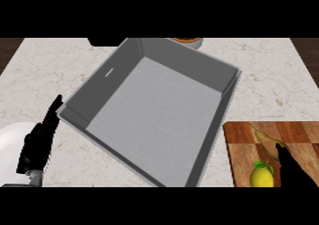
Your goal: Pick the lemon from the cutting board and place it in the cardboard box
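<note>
One lemon [262,176] on one cutting board [243,149], beside one grey box [155,110].

The lemon lies near the lower edge of the wooden cutting board at the lower right of the pale stone tabletop [272,79], with a pear-like fruit [269,141] just above it on the same board. The right robot hand [292,169] reaches up just beside the lemon, fingers straight and holding nothing; contact cannot be told. The box sits tilted in the middle, open at the top, nothing inside. The left robot hand [40,140] rests at the lower left with fingers straight, over one white plate [7,154]. One round dish [186,41] peeks out behind the box.
</note>
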Controlling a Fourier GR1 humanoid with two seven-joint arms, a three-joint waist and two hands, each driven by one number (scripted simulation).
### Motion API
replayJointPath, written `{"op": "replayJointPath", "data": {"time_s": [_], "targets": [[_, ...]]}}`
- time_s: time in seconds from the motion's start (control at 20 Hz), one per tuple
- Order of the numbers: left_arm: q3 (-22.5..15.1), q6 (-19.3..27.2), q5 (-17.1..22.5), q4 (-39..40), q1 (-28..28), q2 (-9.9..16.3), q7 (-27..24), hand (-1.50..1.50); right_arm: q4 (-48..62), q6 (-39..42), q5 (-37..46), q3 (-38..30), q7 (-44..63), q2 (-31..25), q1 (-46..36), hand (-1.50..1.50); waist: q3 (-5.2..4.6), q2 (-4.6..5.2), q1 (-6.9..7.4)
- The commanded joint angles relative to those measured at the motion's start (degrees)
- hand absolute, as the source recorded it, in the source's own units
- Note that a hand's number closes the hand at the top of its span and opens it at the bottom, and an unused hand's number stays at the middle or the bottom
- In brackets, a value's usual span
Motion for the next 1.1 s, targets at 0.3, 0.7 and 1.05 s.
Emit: {"op": "replayJointPath", "data": {"time_s": [0.3, 0.7, 1.05], "targets": [[2.4, -1.8, -1.6, -5.1, 1.4, -1.4, 3.7, 0.0, 3.8, 2.8, 3.2, -3.0, 2.2, 5.8, -2.3, -1.5, 0.01, -0.04, 0.24], [5.0, -4.7, -2.8, -3.3, 0.1, -1.8, 3.6, 0.0, 8.1, 3.6, 3.6, -5.5, -4.0, 6.4, -0.6, -1.5, 0.01, -0.01, 0.07], [7.8, -7.2, -2.6, 1.9, -1.9, -2.8, 0.4, 0.0, 9.5, 3.6, 3.0, -6.8, -6.3, 8.8, -2.2, 1.5, 0.0, 0.03, -0.01]]}}
